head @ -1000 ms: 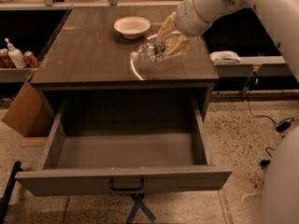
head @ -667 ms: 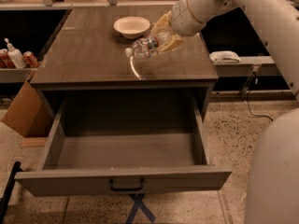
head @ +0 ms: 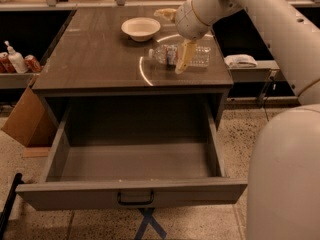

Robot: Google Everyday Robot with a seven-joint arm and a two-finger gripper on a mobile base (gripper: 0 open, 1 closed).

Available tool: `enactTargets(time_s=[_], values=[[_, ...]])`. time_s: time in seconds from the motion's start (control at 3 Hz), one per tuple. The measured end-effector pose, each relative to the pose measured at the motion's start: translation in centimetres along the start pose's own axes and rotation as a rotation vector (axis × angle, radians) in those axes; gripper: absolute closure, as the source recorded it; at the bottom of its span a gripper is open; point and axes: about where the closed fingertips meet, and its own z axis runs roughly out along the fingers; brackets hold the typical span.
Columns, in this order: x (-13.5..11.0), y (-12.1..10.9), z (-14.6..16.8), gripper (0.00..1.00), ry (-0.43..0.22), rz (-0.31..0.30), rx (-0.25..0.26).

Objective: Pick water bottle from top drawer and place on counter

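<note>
Clear ribbed plastic marks the one water bottle (head: 170,54), which lies on its side on the counter (head: 100,54), cap toward the left, right of centre and just in front of the single white bowl (head: 140,28). The one gripper (head: 172,39) hangs over that same patch of counter at the end of the white arm (head: 260,19), which comes in from the upper right. Its two tan fingers are spread wide apart. One finger (head: 184,57) points down across the middle of the bottle and hides part of its label; whether it touches the bottle I cannot tell. The other reaches toward the bowl's right side.

Below the counter, the one top drawer (head: 132,191) stands pulled fully out, with one small dark handle (head: 135,199) at the centre of its front panel.

On the low shelf to the left stand one white pump bottle (head: 16,60) and two red cans (head: 32,63). One brown cardboard box (head: 27,121) leans on the floor beside the cabinet. One white object (head: 240,60) lies on the right-hand shelf. A blue tape cross (head: 148,224) marks the speckled floor under the drawer front. The robot's white body (head: 285,179) fills the lower right corner.
</note>
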Motion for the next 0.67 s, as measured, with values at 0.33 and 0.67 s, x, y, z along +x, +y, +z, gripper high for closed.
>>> enactTargets(time_s=[0.33,0.67], values=[[0.0,0.0,0.0,0.0,0.0,0.0,0.0],[0.4,0.9,-2.1,0.0,0.016,-0.004,0.023]])
